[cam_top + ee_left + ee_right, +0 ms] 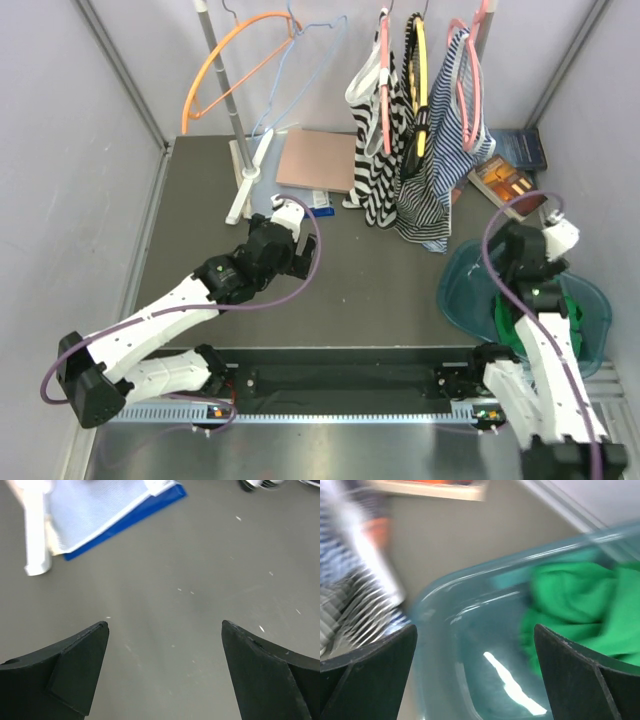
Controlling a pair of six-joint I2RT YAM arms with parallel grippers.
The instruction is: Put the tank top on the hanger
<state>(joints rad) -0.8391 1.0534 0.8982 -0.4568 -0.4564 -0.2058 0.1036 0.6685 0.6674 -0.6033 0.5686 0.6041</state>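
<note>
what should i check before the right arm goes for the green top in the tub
1. Right gripper open: ok, jaws spread wide above the tub.
2. Tank top reachable: ok, it lies bunched in the tub with nothing on it.
3. Left gripper free: ok, open and holding nothing, over bare table.
4. Hanger free: ok, it hangs bare on the rack.
5. Straps easy to find: cannot tell, the fabric is crumpled and blurred.
</note>
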